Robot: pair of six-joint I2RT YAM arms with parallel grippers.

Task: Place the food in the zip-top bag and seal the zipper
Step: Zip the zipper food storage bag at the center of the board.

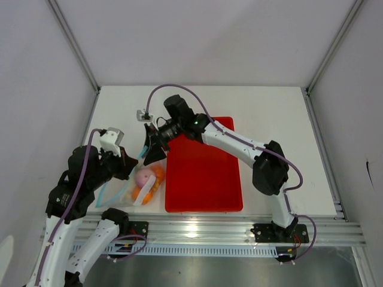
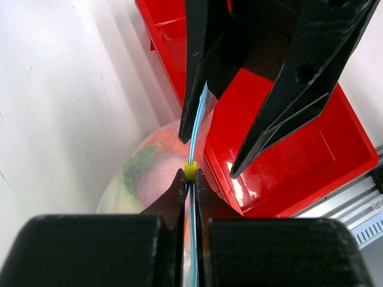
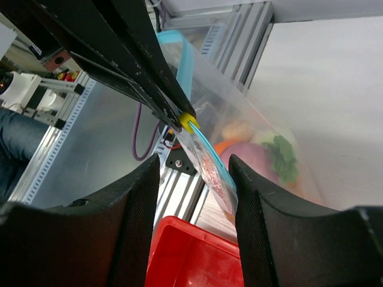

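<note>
The left claw point(image 2: 189, 179) is clamped on the blue zipper strip point(image 2: 195, 128), with a yellow slider point(image 2: 190, 170) right at its tips. Just ahead, the right claw point(image 2: 208, 158) stands open astride the strip. Below both, the bag point(image 2: 116, 188) holds the food point(image 2: 149, 170). A red tray point(image 2: 287, 149) lies beyond.

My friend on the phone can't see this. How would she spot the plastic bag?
Find the red tray on the white table. Beside its left edge, in the overhead view, lies the zip-top bag. It is the only clear, floppy thing there, with colourful toy food inside and a thin blue strip along its mouth.
</note>
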